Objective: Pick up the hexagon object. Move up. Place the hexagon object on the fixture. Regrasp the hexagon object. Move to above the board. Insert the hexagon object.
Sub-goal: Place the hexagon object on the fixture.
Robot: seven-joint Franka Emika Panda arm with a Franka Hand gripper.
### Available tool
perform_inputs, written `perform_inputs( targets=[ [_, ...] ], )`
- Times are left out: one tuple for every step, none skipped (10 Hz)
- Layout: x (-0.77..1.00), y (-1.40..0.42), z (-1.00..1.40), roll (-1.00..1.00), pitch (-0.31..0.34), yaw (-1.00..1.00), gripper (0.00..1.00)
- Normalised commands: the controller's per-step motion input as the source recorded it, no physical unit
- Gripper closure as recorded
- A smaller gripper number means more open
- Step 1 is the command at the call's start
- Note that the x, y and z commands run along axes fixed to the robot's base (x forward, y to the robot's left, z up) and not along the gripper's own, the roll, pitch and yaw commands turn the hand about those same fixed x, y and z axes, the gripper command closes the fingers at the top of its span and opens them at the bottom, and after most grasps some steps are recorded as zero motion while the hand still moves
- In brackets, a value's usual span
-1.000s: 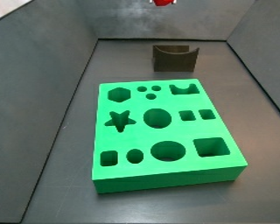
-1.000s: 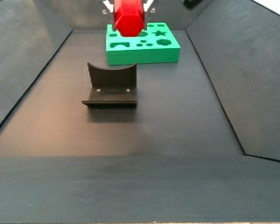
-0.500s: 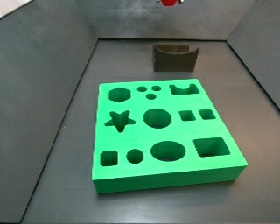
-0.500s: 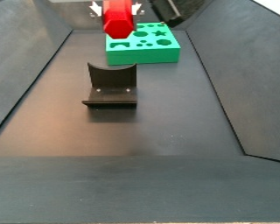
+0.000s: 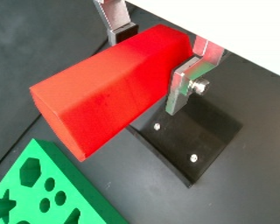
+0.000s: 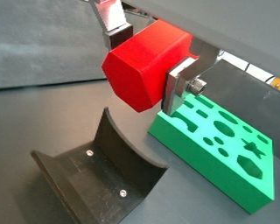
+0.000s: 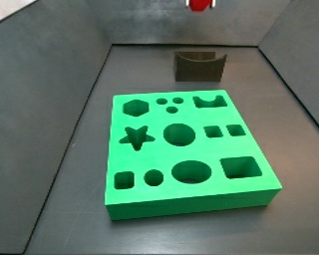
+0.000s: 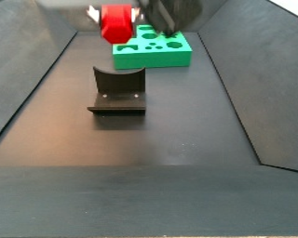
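While carried high, the hexagon object point(image 5: 113, 92) nears the fixture point(image 6: 101, 171).
End effector point(image 5: 154, 57) pinches it crosswise, apparently so it can drop into the notch.

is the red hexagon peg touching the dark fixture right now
Apart. In a wrist view the hexagon object, held in the gripper, hangs above the fixture with clear space between.

gripper point(image 5: 154, 54) above the worktop: flat silver plate fingers point(image 5: 185, 83), dark pads, one round screw on the plate.
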Motion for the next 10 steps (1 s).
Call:
perform_inputs(
  targets=[
    [0.12,0.08,-1.0,-1.0,-0.005,-0.12,1.0],
    [0.13,0.08,-1.0,-1.0,0.017,-0.11,1.0],
    [0.14,0.09,-1.0,-1.0,0.038,-0.11,1.0],
    [0.15,0.09,-1.0,-1.0,0.045,-0.12,1.0],
    [0.16,0.1,-1.0,-0.82,0.047,-0.11,1.0],
    [0.17,0.1,-1.0,-0.66,0.048,-0.11,1.0],
    [0.18,0.11,-1.0,-0.5,0.051,-0.11,1.0],
    [0.19,0.12,-1.0,-0.29,0.057,-0.1,1.0],
    [0.19,0.11,-1.0,-0.2,0.055,-0.1,1.0],
    [0.17,0.1,-0.91,-0.17,0.046,-0.1,1.0]
  ],
)
